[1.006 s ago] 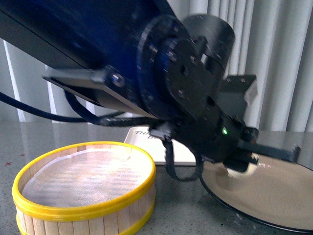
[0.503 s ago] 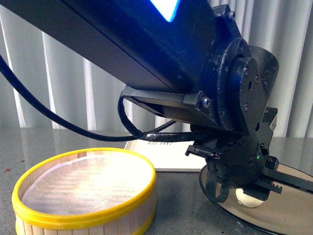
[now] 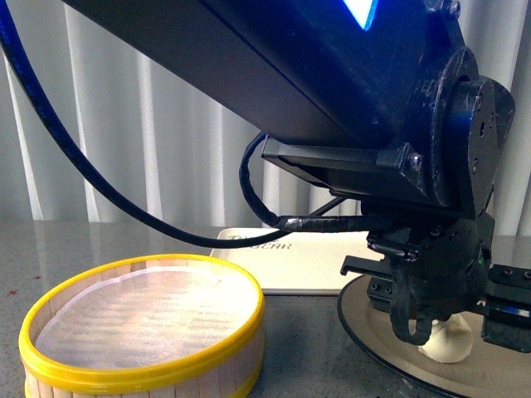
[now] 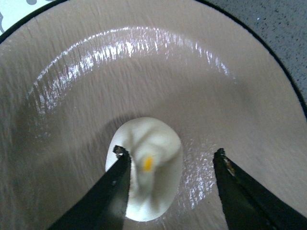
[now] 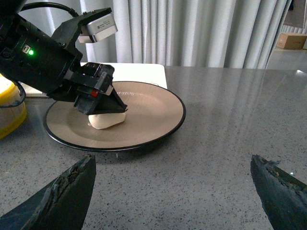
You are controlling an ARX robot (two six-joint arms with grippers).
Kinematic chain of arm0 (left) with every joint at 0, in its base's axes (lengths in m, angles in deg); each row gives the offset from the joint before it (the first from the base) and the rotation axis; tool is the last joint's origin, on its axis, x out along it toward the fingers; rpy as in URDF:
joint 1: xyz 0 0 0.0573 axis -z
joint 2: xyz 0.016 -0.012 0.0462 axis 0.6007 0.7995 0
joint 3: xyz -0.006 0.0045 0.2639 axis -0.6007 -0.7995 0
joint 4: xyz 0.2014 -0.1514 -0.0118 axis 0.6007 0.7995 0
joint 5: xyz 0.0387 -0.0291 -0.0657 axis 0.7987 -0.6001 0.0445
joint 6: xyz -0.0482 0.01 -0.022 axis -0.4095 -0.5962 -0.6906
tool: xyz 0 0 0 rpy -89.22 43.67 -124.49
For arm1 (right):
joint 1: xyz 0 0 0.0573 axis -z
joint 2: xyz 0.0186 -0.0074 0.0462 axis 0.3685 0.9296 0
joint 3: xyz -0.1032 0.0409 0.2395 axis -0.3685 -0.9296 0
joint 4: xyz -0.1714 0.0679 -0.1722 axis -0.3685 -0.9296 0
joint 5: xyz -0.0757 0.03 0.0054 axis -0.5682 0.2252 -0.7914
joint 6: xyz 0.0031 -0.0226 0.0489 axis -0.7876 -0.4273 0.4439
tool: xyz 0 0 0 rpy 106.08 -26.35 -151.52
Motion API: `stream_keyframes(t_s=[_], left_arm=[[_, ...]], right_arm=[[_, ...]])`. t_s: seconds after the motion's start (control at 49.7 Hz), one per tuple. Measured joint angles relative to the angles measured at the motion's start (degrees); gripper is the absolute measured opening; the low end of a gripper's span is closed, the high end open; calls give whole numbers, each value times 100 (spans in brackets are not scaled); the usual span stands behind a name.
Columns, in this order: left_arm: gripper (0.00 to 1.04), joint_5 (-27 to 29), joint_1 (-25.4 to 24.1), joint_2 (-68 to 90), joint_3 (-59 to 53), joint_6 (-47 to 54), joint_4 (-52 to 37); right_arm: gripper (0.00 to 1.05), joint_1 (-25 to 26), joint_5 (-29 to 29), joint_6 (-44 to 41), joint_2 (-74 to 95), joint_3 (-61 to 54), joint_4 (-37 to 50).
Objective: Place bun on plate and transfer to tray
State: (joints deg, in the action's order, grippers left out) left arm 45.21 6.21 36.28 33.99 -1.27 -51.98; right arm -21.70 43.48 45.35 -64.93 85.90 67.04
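The white pleated bun [image 4: 153, 143] lies on the beige inside of the black-rimmed plate [image 4: 144, 72]. My left gripper [image 4: 170, 155] is open just above it, one finger over the bun's edge, the other apart over bare plate. The front view shows the bun [image 3: 448, 342] on the plate [image 3: 365, 336] under the left gripper [image 3: 431, 319]. The cream tray [image 3: 307, 257] lies just behind the plate. In the right wrist view the bun [image 5: 106, 120], plate [image 5: 153, 115] and tray [image 5: 139, 71] all show. My right gripper [image 5: 172, 163] is open and empty over the table, short of the plate.
A yellow-rimmed wooden steamer basket [image 3: 141, 332] stands left of the plate, with only white lining showing inside. Its edge shows in the right wrist view [image 5: 9, 105]. The left arm fills much of the front view. White curtains hang behind the grey speckled table [image 5: 230, 124].
My left arm has moved right and down over the plate. The bun, carried at the jaws a second ago, now rests on the plate with the jaws open.
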Motion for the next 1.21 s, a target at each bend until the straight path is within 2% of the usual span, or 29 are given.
stream_keyframes(t_s=[0.221, 0.261, 0.402, 0.503, 0.563, 0.644, 0.724, 0.845, 1.026, 1.066, 1.106, 1.207], left_arm=[[97, -87, 2, -7, 31, -216, -103], [100, -72, -26, -17, 37, -227, -125], [98, -55, -273, -192, 35, -269, -238], [98, 61, -682, -514, -90, -413, -437], [98, 308, -1150, -846, -271, -568, -540], [98, 905, -1856, -1272, -544, -901, -378], [98, 1196, -2302, -1504, -785, -1071, -184], [98, 1309, -2599, -1561, -868, -1185, -164], [98, 1241, -2514, -1561, -918, -1237, -149], [93, 1497, -2465, -1709, -1325, -973, -811], [82, 1694, -2455, -2052, -2267, -461, -2629], [68, 1585, -2581, -2649, -3628, 0, -4398]], right_arm=[[96, 0, 2, 0, 0, 0, 0], [96, 0, 0, 0, 0, 0, 0], [96, 0, 0, 0, 0, 0, 0], [96, 0, 0, 0, 0, 0, 0], [96, 0, 2, 0, 0, 0, 0], [96, 0, 0, 0, 0, 0, 0], [96, 0, 0, 0, 0, 0, 0], [96, 0, -4, 0, 0, 0, 0], [96, 0, 2, 0, 0, 0, 0], [96, 0, 0, 0, 0, 0, 0], [96, 0, 2, 0, 2, 0, -2], [96, 0, -4, 0, 0, 0, -2]])
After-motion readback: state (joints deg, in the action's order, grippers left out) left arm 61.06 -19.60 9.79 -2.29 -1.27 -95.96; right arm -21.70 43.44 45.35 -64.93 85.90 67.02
